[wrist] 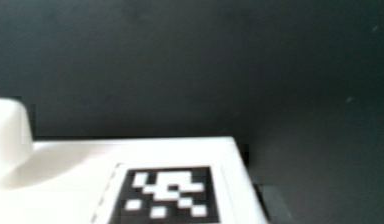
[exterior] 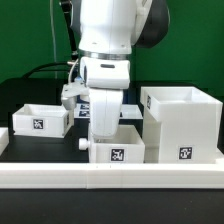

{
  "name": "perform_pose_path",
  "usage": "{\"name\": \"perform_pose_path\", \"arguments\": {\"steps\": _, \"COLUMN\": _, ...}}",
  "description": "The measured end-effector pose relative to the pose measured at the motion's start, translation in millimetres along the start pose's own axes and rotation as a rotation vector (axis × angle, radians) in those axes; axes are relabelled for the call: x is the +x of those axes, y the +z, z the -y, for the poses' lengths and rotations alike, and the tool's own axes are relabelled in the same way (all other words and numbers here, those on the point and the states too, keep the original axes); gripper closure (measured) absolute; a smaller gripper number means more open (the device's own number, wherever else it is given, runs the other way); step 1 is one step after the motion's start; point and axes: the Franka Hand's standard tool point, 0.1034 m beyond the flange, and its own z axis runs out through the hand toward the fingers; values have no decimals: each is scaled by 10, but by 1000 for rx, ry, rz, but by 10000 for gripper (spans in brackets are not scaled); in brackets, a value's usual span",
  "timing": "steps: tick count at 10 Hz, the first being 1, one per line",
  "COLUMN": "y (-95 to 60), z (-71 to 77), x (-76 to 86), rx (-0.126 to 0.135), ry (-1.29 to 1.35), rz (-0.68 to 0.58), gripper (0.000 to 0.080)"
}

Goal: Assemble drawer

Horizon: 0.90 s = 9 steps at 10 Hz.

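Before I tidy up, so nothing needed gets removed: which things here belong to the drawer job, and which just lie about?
Job:
large casing
middle tray
side tray at the exterior view's left

Lying about:
long white rail in front
black table

The table lies open between left tray and middle tray; the casing hems the latter.

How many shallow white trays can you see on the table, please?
2. The first tray sits at the exterior view's left; the second tray lies centrally beneath the arm, which could hide more.
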Motion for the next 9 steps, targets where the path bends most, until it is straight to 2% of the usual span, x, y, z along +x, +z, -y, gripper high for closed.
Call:
{"name": "perform_pose_path", "arguments": {"steps": 2, "y": -17, "z": -66, "x": 30, "rx": -16, "ry": 12, "rz": -3, "gripper": 758}}
{"name": "perform_pose_path", "arguments": {"steps": 7, "y": -16, "z": -67, "x": 35, "rx": -13, "ry": 19, "rz": -3, "gripper": 758}}
{"name": "perform_pose_path", "arguments": {"steps": 8, "y": -31, "z": -89, "x": 102, "rx": -12, "ry": 25, "rz": -6, "gripper": 758}}
{"name": "perform_pose_path", "arguments": {"steps": 9, "y": -34, "z": -86, "x": 144, "rx": -1, "ry": 28, "rz": -7, "gripper": 758}}
